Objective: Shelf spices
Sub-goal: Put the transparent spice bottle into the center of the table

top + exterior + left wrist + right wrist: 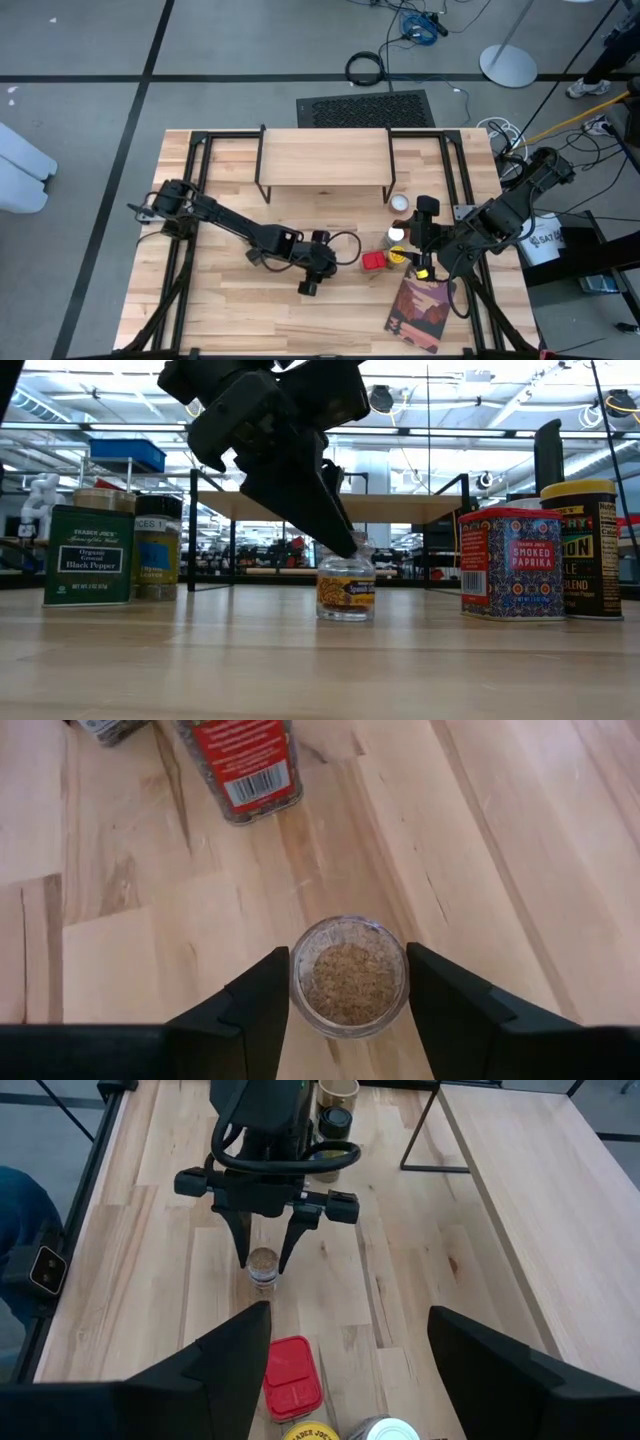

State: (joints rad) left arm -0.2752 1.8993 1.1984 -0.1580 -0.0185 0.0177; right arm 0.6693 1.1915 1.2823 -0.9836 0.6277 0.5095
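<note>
One jar [348, 977] between left pincer [345, 1010] fingers.

Red-labelled jar [240, 768] cut off at frame edge in my left wrist view, top unseen. Yellow-topped tin [307, 1431] and white-topped one [383, 1428] clipped in right wrist view. From overhead, small glass jar hidden under left gripper [309, 287].

Green tin [90, 555]: "Trader Joe's Organic Black Pepper". Red tin [511, 564]: "Trader Joe's Smoked Paprika".
</note>
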